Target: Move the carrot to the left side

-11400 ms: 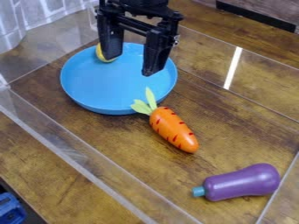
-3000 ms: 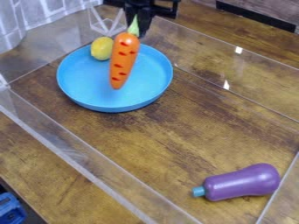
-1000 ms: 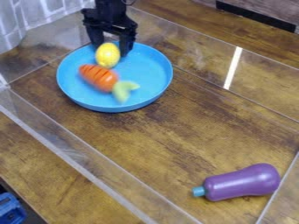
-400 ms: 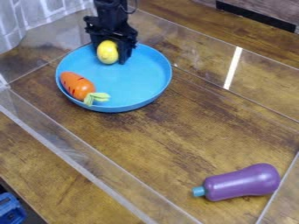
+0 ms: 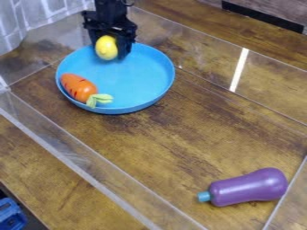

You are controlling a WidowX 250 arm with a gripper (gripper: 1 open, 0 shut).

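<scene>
The dark wooden surface (image 5: pixel 180 135), walled by clear acrylic, carries a round blue plastic plate (image 5: pixel 144 85) at the far left and a glossy purple toy eggplant (image 5: pixel 249 187) lying at the near right. The black end effector (image 5: pixel 109 40) stands over the plate's far edge, closed on a small yellow lemon-like ball (image 5: pixel 106 47), while the small orange toy carrot (image 5: pixel 81 87) with its light green leafy top lies free on the plate's left part. The carrot seems already placed on the left, so the step in hand looks past the task, and the next move calls only for leaving the carrot undisturbed
</scene>
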